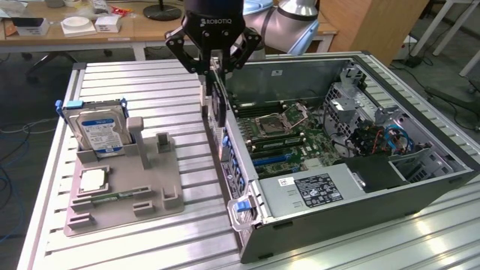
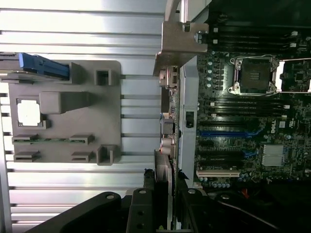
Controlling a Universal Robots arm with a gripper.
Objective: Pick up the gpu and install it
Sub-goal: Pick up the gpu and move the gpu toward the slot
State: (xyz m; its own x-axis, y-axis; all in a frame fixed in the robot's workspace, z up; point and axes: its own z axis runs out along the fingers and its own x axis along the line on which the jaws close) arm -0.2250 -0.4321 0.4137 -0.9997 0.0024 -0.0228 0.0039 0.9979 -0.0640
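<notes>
Presently, exterior view: gripper [image 1: 214, 66] at upper centre, jaws clamped on the gpu [image 1: 215, 90], which hangs edge-on over the computer case [image 1: 420, 185] wall; hard drive [image 1: 98, 129] at centre left. Wrist view: gpu [image 2: 164, 174] edge-on beside the motherboard [image 2: 252, 126], CPU socket [image 2: 255, 75] exposed.

Legible: "ROBOTIQ", white capitals on the black body of the tool [image 1: 215, 70], above the rear edge of the computer case [image 1: 352, 222]. The tool is clamped on the gpu [image 1: 214, 101].

Hard drive [image 1: 101, 130], well apart from the case toward the exterior view's left: blue-and-white label, print too small to read.

Power supply [image 1: 315, 194], inside the case: black label with white print and marks, not readable.

Motherboard [image 2: 252, 121], inside the case: white lettering, "DELL" readable.
</notes>
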